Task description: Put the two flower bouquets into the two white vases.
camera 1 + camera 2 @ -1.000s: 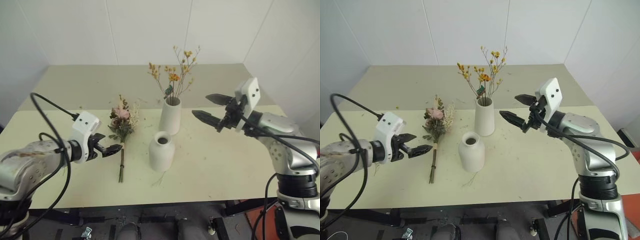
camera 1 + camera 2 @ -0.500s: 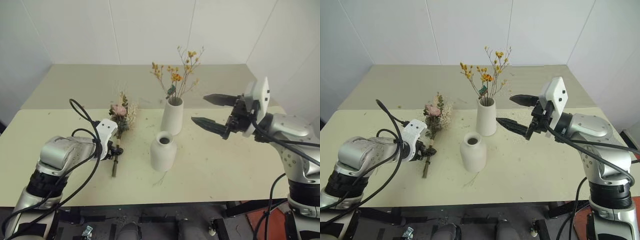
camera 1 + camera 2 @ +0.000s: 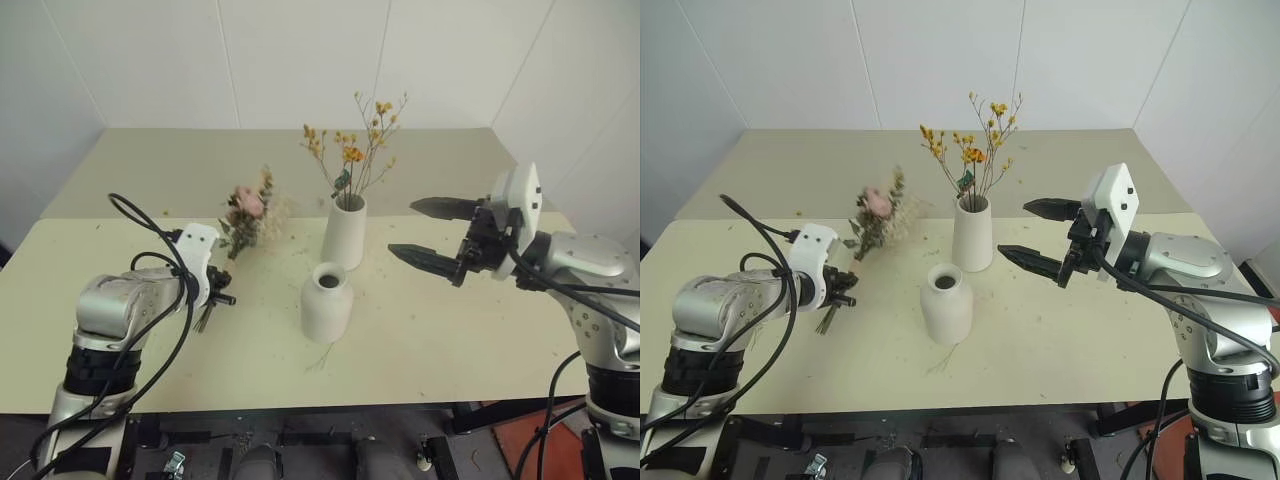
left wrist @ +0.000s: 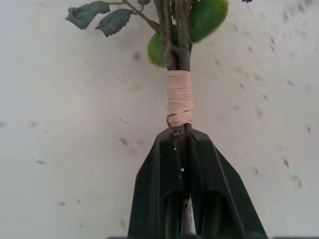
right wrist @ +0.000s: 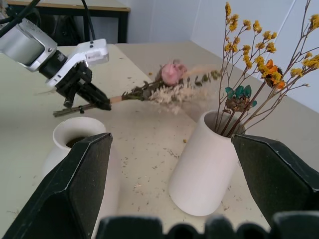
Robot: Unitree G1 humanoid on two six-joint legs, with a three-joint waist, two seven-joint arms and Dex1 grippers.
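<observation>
Left gripper point(image 4: 182, 149) fingers point(image 4: 159, 179) clamped together on the bouquet stems point(image 4: 175, 45), lower centre of frame. Grip sits just below the pink tape wrap point(image 4: 179, 97). Stems run straight up to top edge. Green leaves point(image 4: 204, 17) top centre, grey-green ones point(image 4: 99, 17) upper left. Speckled pale tabletop point(image 4: 65, 124) behind.

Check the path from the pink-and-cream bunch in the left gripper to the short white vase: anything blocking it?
Nothing visible. Left gripper is shut on the pink-and-cream dried bunch; bare table separates it from the short round-shouldered white vase, whose mouth is open.
</observation>
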